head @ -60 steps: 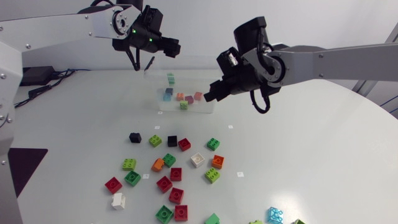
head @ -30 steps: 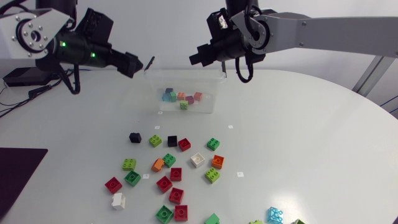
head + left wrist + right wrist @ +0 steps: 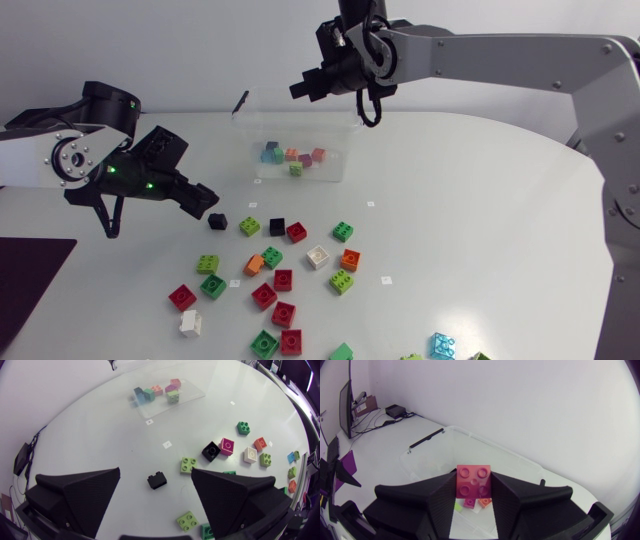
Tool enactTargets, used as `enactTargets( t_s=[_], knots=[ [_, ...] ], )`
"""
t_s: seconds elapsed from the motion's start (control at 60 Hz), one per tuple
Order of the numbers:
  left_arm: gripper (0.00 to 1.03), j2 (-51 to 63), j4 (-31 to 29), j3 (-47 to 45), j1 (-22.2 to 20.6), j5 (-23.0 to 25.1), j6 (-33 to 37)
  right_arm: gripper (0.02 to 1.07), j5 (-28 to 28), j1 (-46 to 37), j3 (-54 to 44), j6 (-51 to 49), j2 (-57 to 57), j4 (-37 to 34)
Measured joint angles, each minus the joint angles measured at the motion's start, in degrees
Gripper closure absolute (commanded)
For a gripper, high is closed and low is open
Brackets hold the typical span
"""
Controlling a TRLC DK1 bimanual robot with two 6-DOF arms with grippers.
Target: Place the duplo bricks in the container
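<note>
Red brick (image 3: pixel 474 481) within right gripper (image 3: pixel 474 478)

Left arm (image 3: pixel 75 160): silver-grey links, round joint cap ringed with screws, green lights on black wrist. Right arm (image 3: pixel 500 52): silver-grey links, black joints, looped black cable. Left end effector (image 3: pixel 156 474) and right end effector (image 3: pixel 298 90): matte black, broad wedge fingers.

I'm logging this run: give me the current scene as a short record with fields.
left gripper: open, over black brick
right gripper: shut on red brick, above container
container: clear, several bricks inside
loose bricks: many on table, near side of container
task: unfinished
</note>
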Motion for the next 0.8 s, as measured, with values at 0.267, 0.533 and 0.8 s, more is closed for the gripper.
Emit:
enactTargets(
  t_s=[0.267, 0.533, 0.8],
  knots=[
    [0.04, 0.3, 0.5, -1.0, 1.5, 0.0, 2.4, 0.75, 0.9, 0.0, 7.9, 0.0, 5.7, -2.3],
    [0.04, 6.1, -0.9, -0.9, 1.4, -0.5, 1.5, 0.08, 3.4, 0.0, 12.6, 0.1, 8.6, -5.2],
    [0.05, 15.2, -7.7, 6.9, -0.6, -1.9, -6.3, 0.08, 4.6, 0.1, 10.5, 1.5, 6.4, -7.6]
  ],
)
